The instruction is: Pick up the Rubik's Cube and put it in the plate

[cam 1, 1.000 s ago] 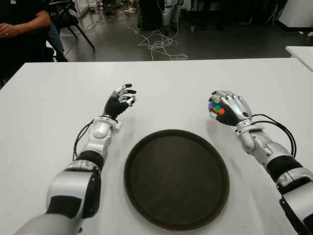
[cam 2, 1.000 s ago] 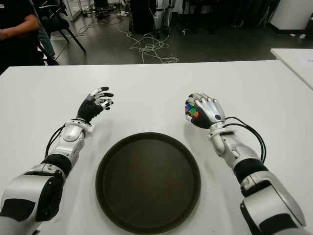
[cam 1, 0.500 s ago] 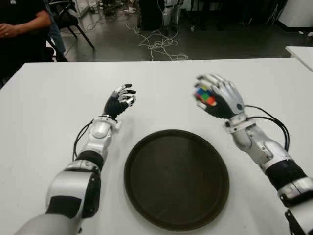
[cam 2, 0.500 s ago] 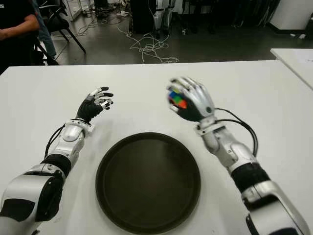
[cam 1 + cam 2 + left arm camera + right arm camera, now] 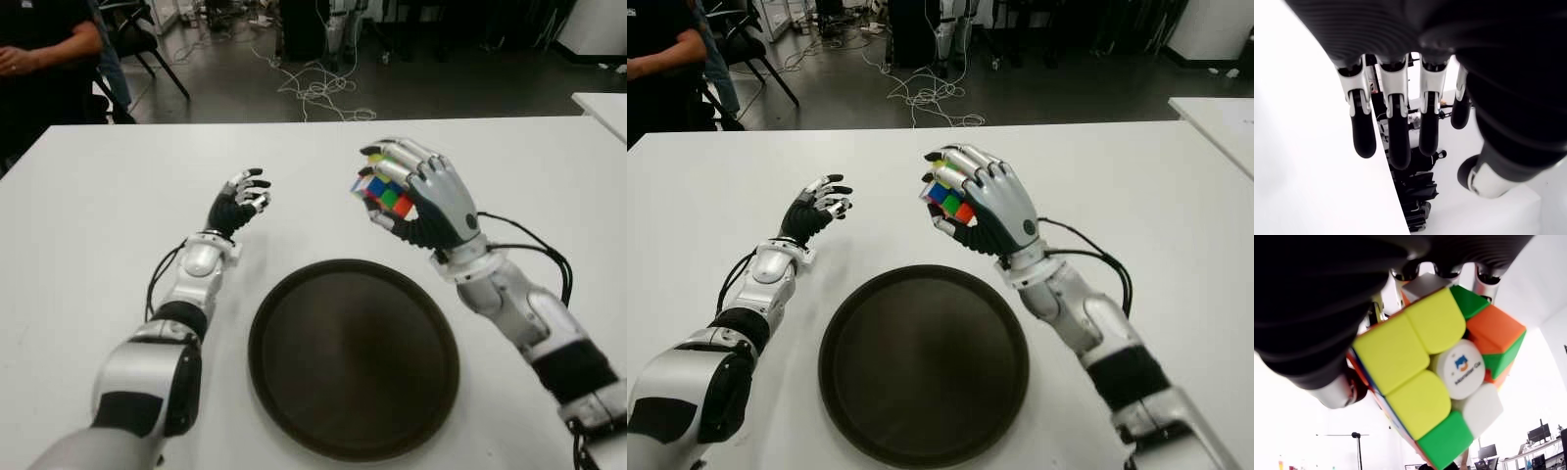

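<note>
Right hand point(image 5: 421, 196) gripping cube point(image 5: 382, 193), fingers curled round it, holding it above table. Plate point(image 5: 354, 357) lying at 7 o'clock from cube, near. Left hand point(image 5: 240, 201) idling at plate's 11 o'clock, fingers loosely spread, holding nothing.

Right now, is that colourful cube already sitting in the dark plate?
No, the Rubik's Cube is held in the right robot hand, up beyond the plate, which has nothing in it.
</note>
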{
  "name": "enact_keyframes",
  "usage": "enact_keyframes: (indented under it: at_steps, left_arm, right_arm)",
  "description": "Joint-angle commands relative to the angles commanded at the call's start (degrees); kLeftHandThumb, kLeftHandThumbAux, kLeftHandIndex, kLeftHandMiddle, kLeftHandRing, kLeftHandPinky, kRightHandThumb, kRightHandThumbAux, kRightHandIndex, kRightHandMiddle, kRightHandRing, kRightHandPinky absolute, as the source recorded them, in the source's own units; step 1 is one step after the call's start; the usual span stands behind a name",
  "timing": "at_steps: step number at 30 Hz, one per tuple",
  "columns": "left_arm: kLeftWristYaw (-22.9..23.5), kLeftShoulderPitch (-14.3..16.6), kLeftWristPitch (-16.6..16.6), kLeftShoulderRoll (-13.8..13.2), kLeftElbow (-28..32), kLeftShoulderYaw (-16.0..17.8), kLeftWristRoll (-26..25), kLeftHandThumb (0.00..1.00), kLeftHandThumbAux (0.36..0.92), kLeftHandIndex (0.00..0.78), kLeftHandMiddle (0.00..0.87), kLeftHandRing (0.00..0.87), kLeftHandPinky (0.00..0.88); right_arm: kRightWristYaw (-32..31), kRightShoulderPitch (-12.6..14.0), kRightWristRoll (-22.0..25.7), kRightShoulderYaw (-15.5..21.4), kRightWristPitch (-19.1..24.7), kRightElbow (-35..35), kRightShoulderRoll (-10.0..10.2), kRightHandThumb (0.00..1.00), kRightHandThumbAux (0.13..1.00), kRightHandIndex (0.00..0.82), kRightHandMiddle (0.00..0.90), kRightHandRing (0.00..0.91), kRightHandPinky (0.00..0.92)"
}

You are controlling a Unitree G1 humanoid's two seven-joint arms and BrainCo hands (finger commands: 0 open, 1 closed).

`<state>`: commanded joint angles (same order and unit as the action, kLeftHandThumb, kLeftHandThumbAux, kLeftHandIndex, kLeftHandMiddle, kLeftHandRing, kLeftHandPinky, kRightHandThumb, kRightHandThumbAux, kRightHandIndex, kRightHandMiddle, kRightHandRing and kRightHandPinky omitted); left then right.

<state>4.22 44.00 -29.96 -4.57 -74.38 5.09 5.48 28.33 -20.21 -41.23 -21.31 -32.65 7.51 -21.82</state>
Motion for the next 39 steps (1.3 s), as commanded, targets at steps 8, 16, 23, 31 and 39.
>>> enact_keyframes:
  at_steps: [8,16,23,31,39]
  left_arm:
    - [0.1,-0.1,-0.3,0.2,0.1,0.1,0.1,0.318,0.709,0.189,0.289,0.334,0.373]
    - [0.1,-0.1,-0.2,0.3,0.0,0.1,0.1,0.317,0.713,0.191,0.287,0.332,0.366]
    - [0.2,-0.2,-0.4,0.5,0.2,0.3,-0.1,0.323,0.715,0.184,0.278,0.322,0.362]
    - [-0.2,-0.2,-0.2,0.5,0.2,0.0,0.2,0.299,0.707,0.174,0.274,0.321,0.361]
    - [-0.2,-0.3,-0.7,0.6,0.2,0.0,0.2,0.286,0.691,0.181,0.279,0.325,0.367]
  right_arm:
    - [-6.1,2.5,2.3,-2.9,-3.8,0.9,3.0,0.943,0.668,0.377,0.472,0.545,0.735]
    - [-18.7,1.9,9.8,-4.9,-6.2,2.8,3.7,0.943,0.667,0.373,0.491,0.552,0.727]
    - [-30.6,2.0,19.2,-5.9,-6.0,4.0,4.8,0.943,0.666,0.372,0.506,0.557,0.713]
    - [-34.5,2.4,18.7,-4.1,-3.2,4.8,5.7,0.944,0.666,0.369,0.514,0.561,0.673]
    - [-35.4,3.1,17.0,-3.3,0.4,4.2,6.2,0.938,0.672,0.355,0.501,0.556,0.611]
